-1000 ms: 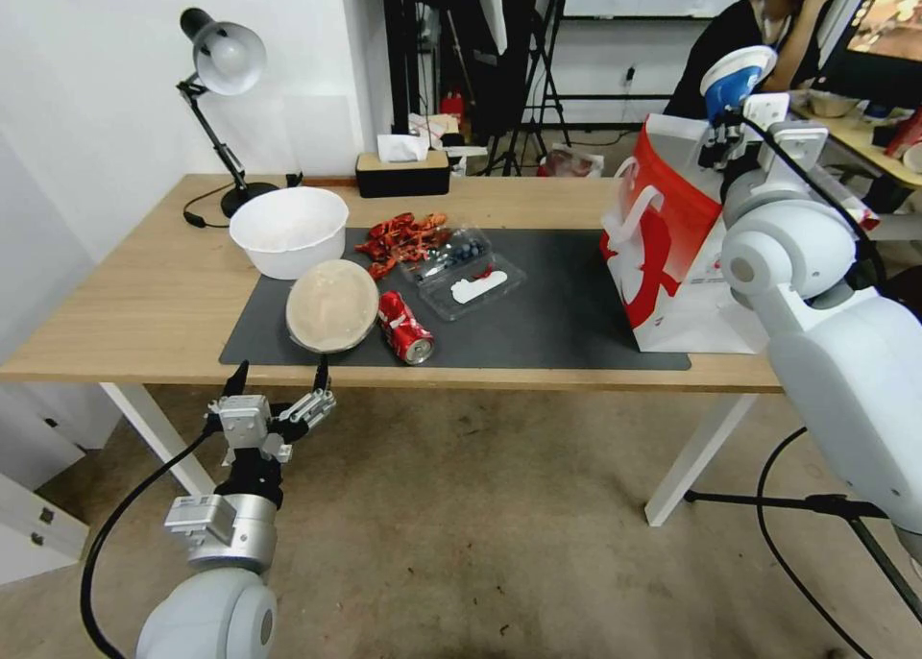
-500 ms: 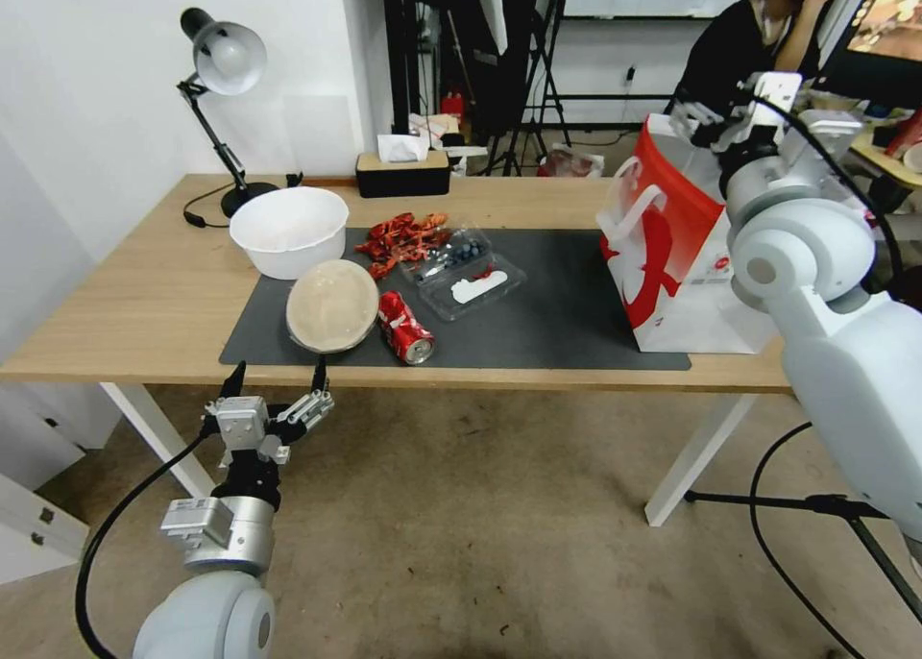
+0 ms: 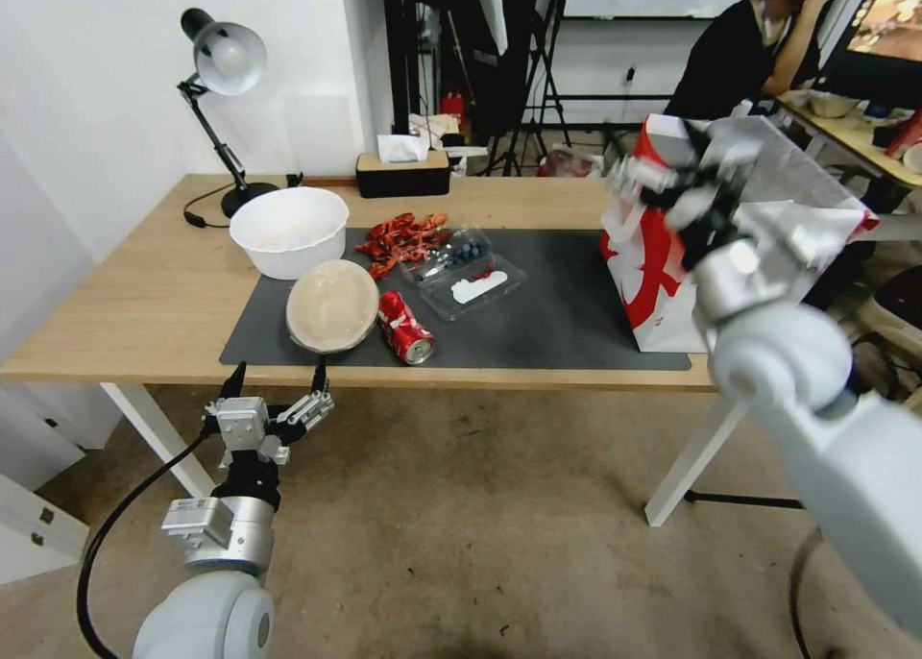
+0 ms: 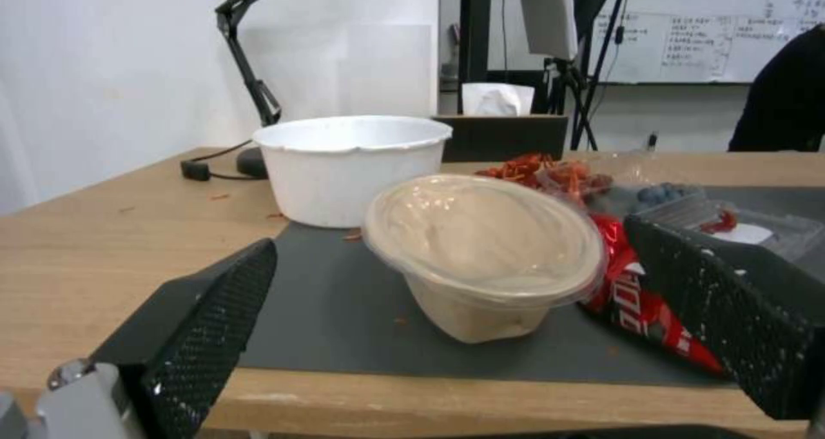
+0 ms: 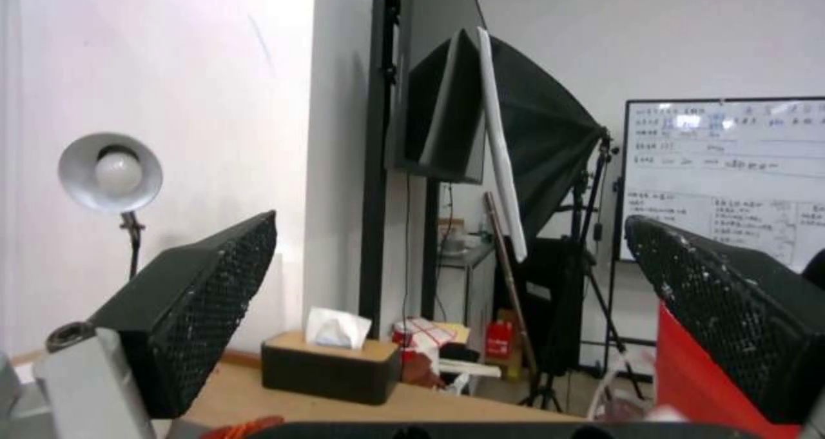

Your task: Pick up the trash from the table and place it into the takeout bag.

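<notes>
The right gripper point(image 3: 672, 183) hangs empty in the air beside the near upper edge of the takeout bag point(image 3: 663, 265), fingers spread wide apart, as the right wrist view also shows. The trash lies well off to that gripper's left, across a bare stretch of the dark mat point(image 3: 567, 304).

The left gripper point(image 3: 277, 382) is far nearer to it: it waits in front of the table's near edge, higher than the tabletop point(image 3: 115, 304), fingers apart, and just beyond it the beige lidded bowl point(image 4: 481, 252) sits somewhat tilted on its base, its lid facing mostly up. The crushed red soda can point(image 3: 405, 327) touches the bowl on the gripper's right, its long axis running away from the gripper and slightly leftward.

Farther out sit a clear plastic tray point(image 3: 471, 284), a heap of red shell scraps point(image 3: 401, 236) and a white bowl point(image 3: 288, 229). A desk lamp point(image 3: 223, 73) and tissue box point(image 3: 401, 171) stand beyond. Nothing seems to block the left gripper's reach.
</notes>
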Controlling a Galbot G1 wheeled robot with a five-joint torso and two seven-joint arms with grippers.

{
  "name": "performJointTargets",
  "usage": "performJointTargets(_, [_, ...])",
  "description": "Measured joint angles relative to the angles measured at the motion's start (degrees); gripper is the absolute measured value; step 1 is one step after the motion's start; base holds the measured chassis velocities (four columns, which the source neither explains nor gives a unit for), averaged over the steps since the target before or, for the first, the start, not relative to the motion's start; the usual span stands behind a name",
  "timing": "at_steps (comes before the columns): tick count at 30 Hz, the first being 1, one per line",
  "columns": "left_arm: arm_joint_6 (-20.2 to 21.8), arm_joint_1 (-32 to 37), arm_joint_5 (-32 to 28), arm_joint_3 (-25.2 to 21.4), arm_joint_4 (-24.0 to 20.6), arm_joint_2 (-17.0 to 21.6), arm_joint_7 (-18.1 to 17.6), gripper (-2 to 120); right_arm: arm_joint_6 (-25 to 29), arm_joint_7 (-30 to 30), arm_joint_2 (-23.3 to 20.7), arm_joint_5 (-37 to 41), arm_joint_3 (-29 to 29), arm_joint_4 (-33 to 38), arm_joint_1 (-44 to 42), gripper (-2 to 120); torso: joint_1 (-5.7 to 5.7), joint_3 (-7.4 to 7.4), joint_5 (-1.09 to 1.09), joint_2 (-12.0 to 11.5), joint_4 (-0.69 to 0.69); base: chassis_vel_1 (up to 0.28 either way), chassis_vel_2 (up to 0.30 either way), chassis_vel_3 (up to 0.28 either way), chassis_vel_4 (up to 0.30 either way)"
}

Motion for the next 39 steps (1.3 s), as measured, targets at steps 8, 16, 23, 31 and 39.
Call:
performJointTargets(8, [-0.28, -0.28, -0.1, 0.05, 0.71, 0.2, 0.01, 100, 4.16, 0.23, 3.28, -12.93, 6.25, 5.46, -16.8, 100, 0.0, 0.0, 0.01, 0.0, 0.01, 0.0, 0.0, 0.0, 0.0])
performJointTargets(16, [-0.39, -0.75, -0.31, 0.03, 1.43, 0.65, -0.03, 100, 10.52, 3.91, 9.47, -22.38, 10.5, 5.27, -33.11, 100, -0.01, 0.0, 0.02, 0.0, 0.01, 0.0, 0.0, 0.0, 0.0])
performJointTargets(23, [-0.63, -0.74, -0.32, 0.11, 1.54, 0.76, -0.04, 100, 14.67, 7.59, 13.66, -25.99, 10.0, 1.24, -40.66, 100, -0.01, 0.0, 0.01, 0.0, 0.0, 0.0, 0.0, 0.0, 0.0])
performJointTargets(31, [-1.06, -0.54, -0.17, 0.34, 1.59, 0.56, 0.08, 100, 15.77, 9.08, 15.16, -28.07, 8.18, -1.1, -41.9, 100, 0.0, 0.0, 0.01, 0.0, 0.02, 0.0, 0.0, 0.0, 0.0])
performJointTargets(39, [-5.3, -1.46, 3.41, -0.15, 4.2, 2.31, 1.31, 100, 15.45, 9.26, 15.12, -28.19, 6.94, -0.95, -40.26, 100, 0.0, 0.01, 0.01, 0.0, 0.0, 0.0, 0.0, 0.0, 0.0])
